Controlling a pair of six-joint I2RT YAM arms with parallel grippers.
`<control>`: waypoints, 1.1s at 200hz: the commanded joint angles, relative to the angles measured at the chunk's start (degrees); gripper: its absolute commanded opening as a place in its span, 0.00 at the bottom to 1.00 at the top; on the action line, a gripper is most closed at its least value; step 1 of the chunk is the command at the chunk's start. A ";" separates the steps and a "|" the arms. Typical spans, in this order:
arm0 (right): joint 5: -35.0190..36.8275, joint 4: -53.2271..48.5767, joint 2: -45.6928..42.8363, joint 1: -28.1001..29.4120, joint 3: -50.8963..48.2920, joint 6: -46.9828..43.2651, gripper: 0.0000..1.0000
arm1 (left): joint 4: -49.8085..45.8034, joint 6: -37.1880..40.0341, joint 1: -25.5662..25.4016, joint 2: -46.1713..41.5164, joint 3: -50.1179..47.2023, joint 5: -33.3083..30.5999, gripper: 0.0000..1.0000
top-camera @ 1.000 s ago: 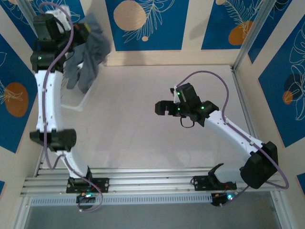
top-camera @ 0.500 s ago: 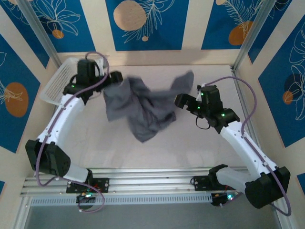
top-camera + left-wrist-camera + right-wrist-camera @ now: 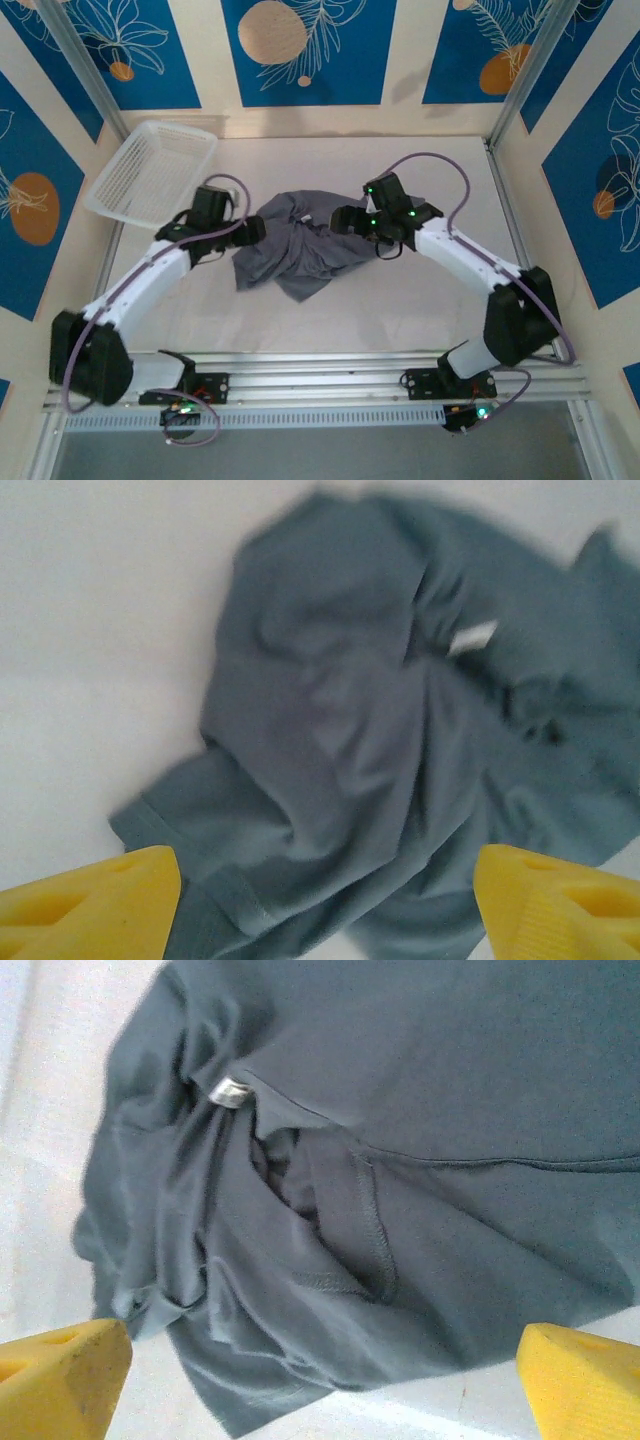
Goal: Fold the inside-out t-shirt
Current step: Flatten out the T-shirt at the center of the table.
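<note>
The inside-out t-shirt (image 3: 298, 250) lies in a crumpled slate-grey heap on the middle of the table, seams and a small white tag (image 3: 470, 638) showing. My left gripper (image 3: 252, 232) hovers at the heap's left edge, open, its yellow fingertips (image 3: 90, 900) wide apart above the cloth (image 3: 380, 730) with nothing between them. My right gripper (image 3: 340, 220) sits at the heap's upper right edge, also open. In the right wrist view its fingertips (image 3: 60, 1375) straddle a folded hem of the shirt (image 3: 400, 1110) without touching it, and the tag (image 3: 230, 1090) is seen there too.
A white mesh basket (image 3: 150, 170) stands tilted at the back left corner of the table. Bare white tabletop (image 3: 420, 300) surrounds the shirt. Blue patterned walls and a metal frame post (image 3: 520, 70) close in the workspace.
The left gripper swung the shirt from above the basket to mid-table and let go; the shirt dropped into a heap. The right arm moved in to the shirt's right edge.
</note>
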 commanded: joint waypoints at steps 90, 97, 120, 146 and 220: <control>5.13 -6.56 28.66 -19.12 15.59 -5.22 0.72 | 11.92 -4.15 -2.19 14.88 -4.26 2.01 0.28; 5.03 -6.12 29.09 -19.11 15.49 -5.37 0.57 | 11.43 -3.84 -2.22 14.22 -4.21 1.41 0.20; 4.97 -5.42 27.41 -19.48 15.23 -6.17 0.02 | 9.32 -2.29 -2.11 11.10 -3.84 -0.10 0.00; 5.79 -4.06 19.65 -19.62 13.26 -6.98 0.00 | 6.11 -0.16 -1.82 6.10 -1.78 -1.11 0.00; 5.27 0.39 -7.65 -21.58 10.80 -5.78 0.00 | -6.85 7.27 0.58 -11.33 17.85 -11.81 0.00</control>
